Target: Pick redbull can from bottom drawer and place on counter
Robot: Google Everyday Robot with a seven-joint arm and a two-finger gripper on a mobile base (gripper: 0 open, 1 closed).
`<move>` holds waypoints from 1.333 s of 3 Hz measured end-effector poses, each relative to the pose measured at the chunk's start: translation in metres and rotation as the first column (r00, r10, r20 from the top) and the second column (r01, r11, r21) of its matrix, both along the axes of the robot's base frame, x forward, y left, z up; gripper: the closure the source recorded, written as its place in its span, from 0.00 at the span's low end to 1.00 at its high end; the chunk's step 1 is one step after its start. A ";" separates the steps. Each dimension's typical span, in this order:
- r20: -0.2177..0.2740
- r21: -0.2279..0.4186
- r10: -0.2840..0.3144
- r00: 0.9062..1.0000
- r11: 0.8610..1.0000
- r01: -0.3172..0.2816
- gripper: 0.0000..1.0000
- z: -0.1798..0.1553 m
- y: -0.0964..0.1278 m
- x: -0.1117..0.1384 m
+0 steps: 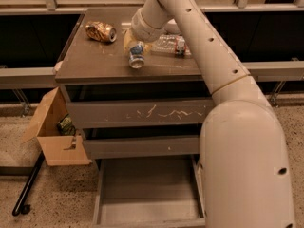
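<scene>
Over the counter (pixel 95 63), my claw (pixel 135 48) releases the tilted blue can (pixel 137 57), back from the front edge, bare top to its left; bottom drawer (pixel 147 196) open

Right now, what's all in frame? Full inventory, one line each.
counter: 1, glossy grey-brown, top of the drawer cabinet
redbull can: 1, silver-and-blue, tilted at the end effector, counter's front middle
dented can: 1, gold-brown, lying back left on the counter
plastic bottle: 1, clear with a red label, lying on the counter right of the redbull can
top drawer: 1, grey-brown, white-scratched front
middle drawer: 1, grey-brown
bottom drawer: 1, grey-brown, pulled open
cardboard box: 1, brown, floor left of the cabinet
robot arm: 1, cream-white, reaching from the right
end effector: 1, above the counter at the redbull can
</scene>
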State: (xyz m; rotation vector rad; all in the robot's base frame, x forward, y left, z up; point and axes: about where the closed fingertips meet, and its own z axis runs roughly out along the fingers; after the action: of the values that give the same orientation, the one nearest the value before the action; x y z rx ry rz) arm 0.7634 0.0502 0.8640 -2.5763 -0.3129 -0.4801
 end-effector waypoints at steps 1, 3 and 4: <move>-0.011 -0.028 0.007 1.000 1.000 -0.008 0.58 -0.005 0.009 0.007; -0.029 -0.054 0.007 1.000 0.998 -0.009 0.12 -0.012 0.018 0.020; -0.046 -0.049 -0.003 0.999 0.999 0.000 0.00 -0.018 0.018 0.027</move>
State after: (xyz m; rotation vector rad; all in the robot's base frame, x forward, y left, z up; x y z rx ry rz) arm 0.7907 0.0687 0.8459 -2.6307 -0.3102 -0.4177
